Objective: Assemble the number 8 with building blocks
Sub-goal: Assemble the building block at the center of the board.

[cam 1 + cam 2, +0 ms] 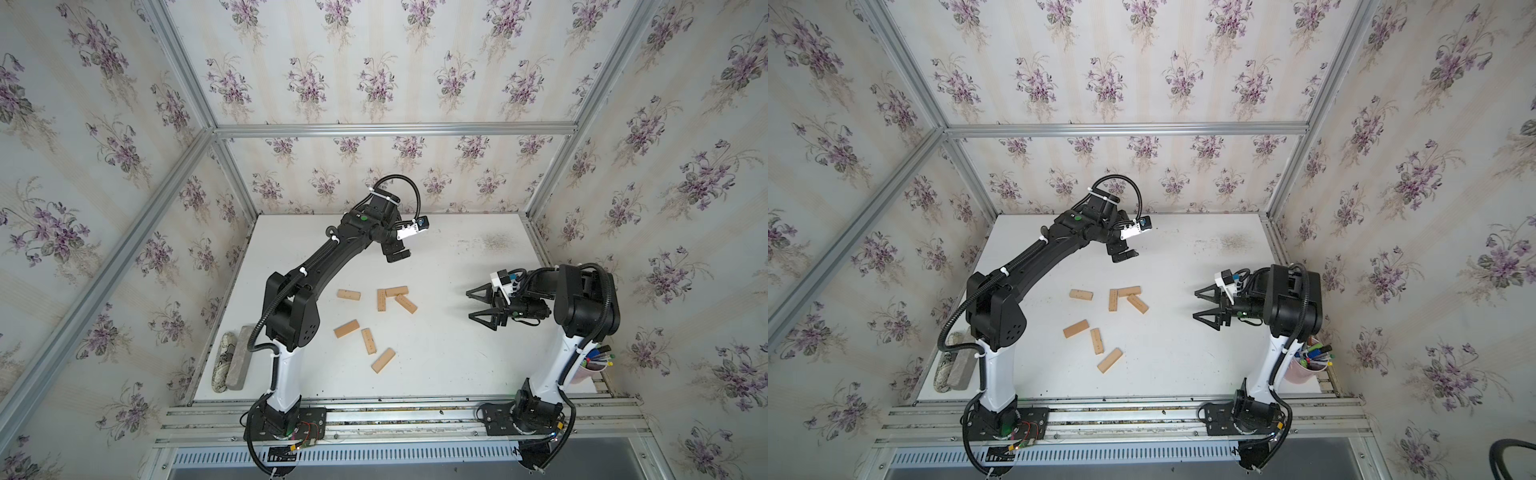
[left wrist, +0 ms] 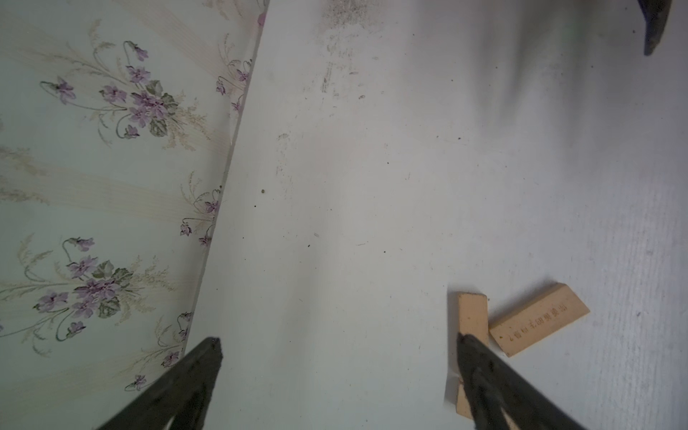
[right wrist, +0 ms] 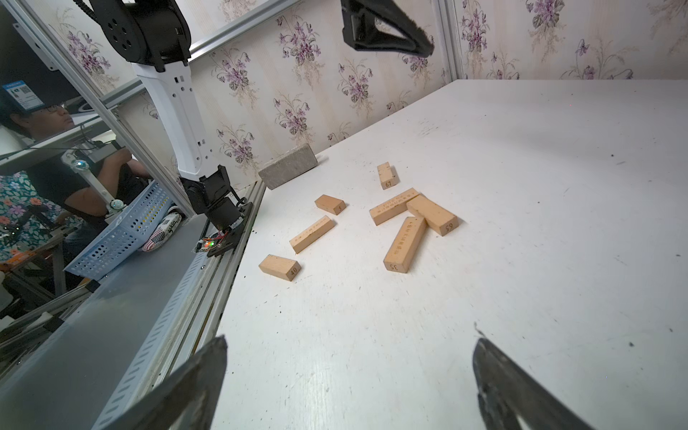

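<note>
Blocks scattered at table centre, well off its edges.

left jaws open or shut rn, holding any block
Open and empty. In the left wrist view the left gripper has its jaws wide apart, with only bare table between them.

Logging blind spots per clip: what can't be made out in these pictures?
- Left wrist view: a finger of the left end effector covers part of one block; most others lie outside the frame.
- Both top views: print on the blocks is too small to read.
- A top view: the left arm hides part of the oblong.
- A top view: the right arm covers part of the pen cup.
</note>
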Available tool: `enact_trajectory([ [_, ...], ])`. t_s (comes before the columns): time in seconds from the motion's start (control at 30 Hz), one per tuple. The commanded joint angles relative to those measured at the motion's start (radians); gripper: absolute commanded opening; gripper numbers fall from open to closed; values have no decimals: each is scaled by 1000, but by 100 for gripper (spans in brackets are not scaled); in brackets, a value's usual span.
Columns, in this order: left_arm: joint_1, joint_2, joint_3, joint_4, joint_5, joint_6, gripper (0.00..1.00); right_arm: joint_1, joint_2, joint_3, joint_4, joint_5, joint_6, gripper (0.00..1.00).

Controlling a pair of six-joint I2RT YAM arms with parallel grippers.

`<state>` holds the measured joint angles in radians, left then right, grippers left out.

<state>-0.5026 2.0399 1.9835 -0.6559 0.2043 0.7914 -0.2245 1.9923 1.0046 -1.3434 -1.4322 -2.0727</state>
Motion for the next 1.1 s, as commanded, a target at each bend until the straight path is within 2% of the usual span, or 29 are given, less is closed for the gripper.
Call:
enact_trajectory([
  [0.0, 45, -34, -3, 141, -35, -265, 99, 0, -4, 0, -28, -34, -411, 100],
  [0.07, 66, -83, -85, 221, -153, -386, 99, 1, -3, -1, -28, -33, -410, 100],
  [0.2, 75, -216, -376, 340, -338, -452, 99, 0, -3, -1, -27, -35, -410, 100],
  [0.3, 124, -371, -663, 507, -311, -569, 99, 2, -4, 0, -28, -34, -410, 100],
  [0.33, 153, -435, -770, 599, -310, -641, 99, 1, -4, 1, -28, -34, -409, 100],
  [0.4, 221, -531, -931, 735, -367, -798, 99, 1, -3, 1, -28, -33, -408, 100],
  [0.47, 273, -592, -1016, 732, -439, -907, 99, 1, -3, 1, -27, -33, -408, 100],
  [0.53, 252, -609, -1012, 635, -466, -862, 99, 2, -2, 1, -28, -33, -408, 100],
  [0.67, 96, -557, -875, 332, -499, -665, 99, 2, -2, 2, -28, -33, -409, 100],
  [0.73, 30, -532, -816, 285, -618, -701, 99, 1, -4, 2, -27, -33, -407, 100],
  [0.77, 19, -528, -796, 285, -577, -753, 99, 1, -3, 2, -28, -33, -408, 100],
  [0.83, 7, -530, -801, 353, -407, -774, 99, 1, -2, 3, -29, -33, -408, 100],
  [0.87, -22, -525, -818, 407, -381, -716, 99, 1, -2, 3, -29, -33, -407, 100],
  [0.9, -61, -513, -823, 425, -407, -626, 99, 1, -2, 2, -27, -33, -407, 100],
  [0.97, -151, -467, -802, 378, -482, -382, 99, 1, -1, 3, -28, -33, -408, 100],
  [1.0, -180, -448, -796, 349, -494, -304, 99, 2, -2, 3, -28, -32, -408, 100],
  [1.07, -208, -408, -771, 303, -441, -177, 99, 1, -2, 3, -28, -33, -407, 100],
])
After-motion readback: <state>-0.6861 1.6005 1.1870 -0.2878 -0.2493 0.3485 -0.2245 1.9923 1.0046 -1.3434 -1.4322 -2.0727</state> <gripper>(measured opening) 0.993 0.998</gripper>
